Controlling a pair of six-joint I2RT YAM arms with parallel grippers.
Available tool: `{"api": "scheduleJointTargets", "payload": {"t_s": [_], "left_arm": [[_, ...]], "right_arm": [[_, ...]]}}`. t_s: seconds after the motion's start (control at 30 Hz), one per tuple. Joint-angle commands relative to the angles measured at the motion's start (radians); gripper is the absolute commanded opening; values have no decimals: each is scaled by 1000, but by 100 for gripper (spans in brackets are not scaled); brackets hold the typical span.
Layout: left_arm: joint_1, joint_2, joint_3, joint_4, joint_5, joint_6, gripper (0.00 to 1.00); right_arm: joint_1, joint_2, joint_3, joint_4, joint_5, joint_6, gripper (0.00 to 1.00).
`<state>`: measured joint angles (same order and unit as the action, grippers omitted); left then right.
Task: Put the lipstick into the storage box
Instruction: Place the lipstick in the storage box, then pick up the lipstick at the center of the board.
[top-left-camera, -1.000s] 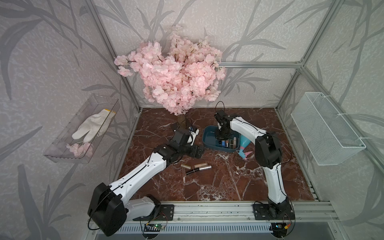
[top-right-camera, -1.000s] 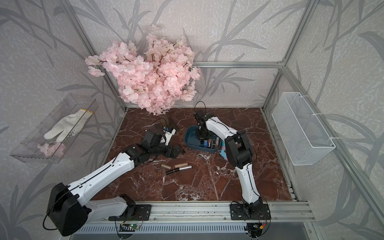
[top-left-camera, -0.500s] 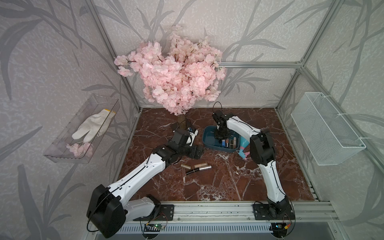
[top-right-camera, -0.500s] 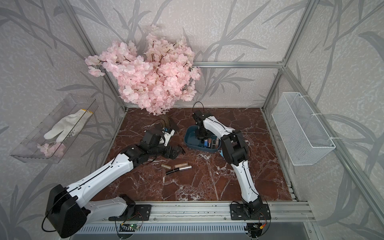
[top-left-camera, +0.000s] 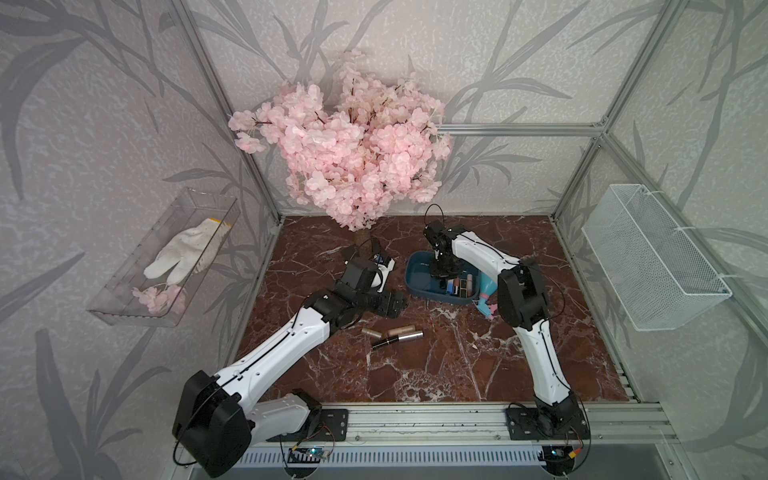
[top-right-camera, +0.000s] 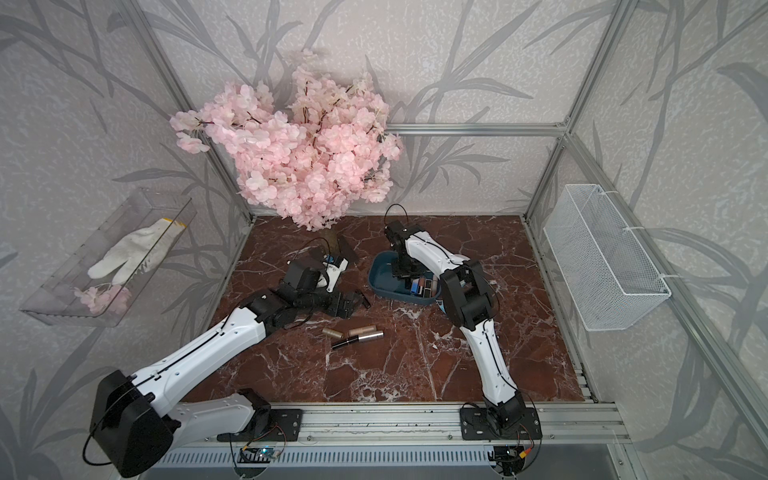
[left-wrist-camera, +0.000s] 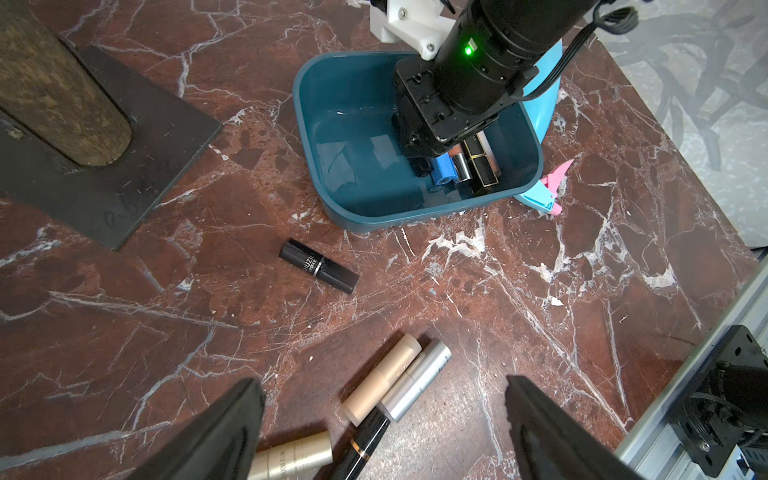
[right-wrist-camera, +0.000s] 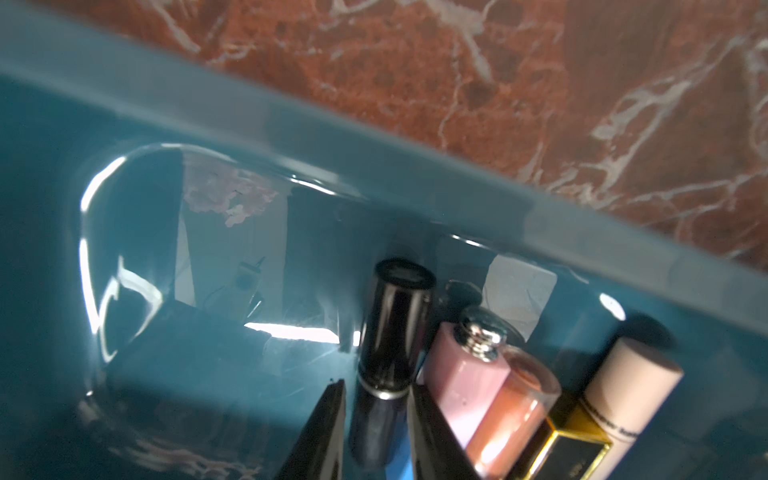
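The storage box (top-left-camera: 411, 275) (top-right-camera: 375, 274) is a shallow teal tub on the marble floor. My right gripper (top-left-camera: 442, 272) (right-wrist-camera: 378, 384) reaches down into it. A glossy black lipstick (right-wrist-camera: 395, 324) lies on the box floor between the jaws, which stand slightly open, a thin gap on one side. Several other cosmetics lie beside it, among them a pink bottle (right-wrist-camera: 465, 374). My left gripper (top-left-camera: 392, 303) (left-wrist-camera: 383, 382) hovers wide open and empty over the floor. A short black lipstick (left-wrist-camera: 318, 266) lies near the box (left-wrist-camera: 303, 124). A beige tube (left-wrist-camera: 384, 380), a silver one (left-wrist-camera: 417, 378) and a gold one (left-wrist-camera: 291, 457) lie close to the left fingers.
The pink blossom tree (top-left-camera: 349, 153) stands at the back on a dark base plate (left-wrist-camera: 124, 166). A light blue spray bottle (top-left-camera: 484, 291) lies against the right side of the box. A white mesh basket (top-left-camera: 652, 266) hangs on the right wall. On the left wall a clear tray (top-left-camera: 124, 307) holds a glove.
The right arm's elbow has swung a little to the left while its gripper stayed inside the box, and its jaws have eased apart around the black lipstick. The left arm has hardly moved.
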<state>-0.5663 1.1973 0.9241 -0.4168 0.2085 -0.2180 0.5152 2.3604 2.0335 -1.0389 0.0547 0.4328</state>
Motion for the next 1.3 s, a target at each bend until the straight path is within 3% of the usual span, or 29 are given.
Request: {"api": "scheduleJointTargets", "payload": {"t_s": [0.0, 0.2, 0.4, 0.5, 0.73, 1.0, 1.17, 1.27], "left_arm": [[7, -32, -19, -15, 3, -8, 94], [10, -41, -25, -14, -1, -15, 94], [17, -36, -17, -28, -16, -6, 94], [45, -18, -7, -42, -45, -86, 100], [104, 66, 18, -54, 36, -230, 100], [120, 23, 1, -124, -34, -287, 100], [123, -78, -59, -165, -70, -314, 100], [126, -126, -78, -230, -110, -371, 100]], "right_arm": [[-4, 23, 15, -39, 23, -6, 31], [-3, -9, 3, -38, 30, -6, 32], [-3, -138, -27, -29, 9, -14, 37], [-3, -239, -96, 6, -6, -8, 41], [4, -439, -271, 69, -80, 8, 42], [181, -595, -415, 173, -238, -141, 43], [231, -632, -520, 281, -368, -136, 43], [285, -625, -532, 290, -356, -173, 43]]}}
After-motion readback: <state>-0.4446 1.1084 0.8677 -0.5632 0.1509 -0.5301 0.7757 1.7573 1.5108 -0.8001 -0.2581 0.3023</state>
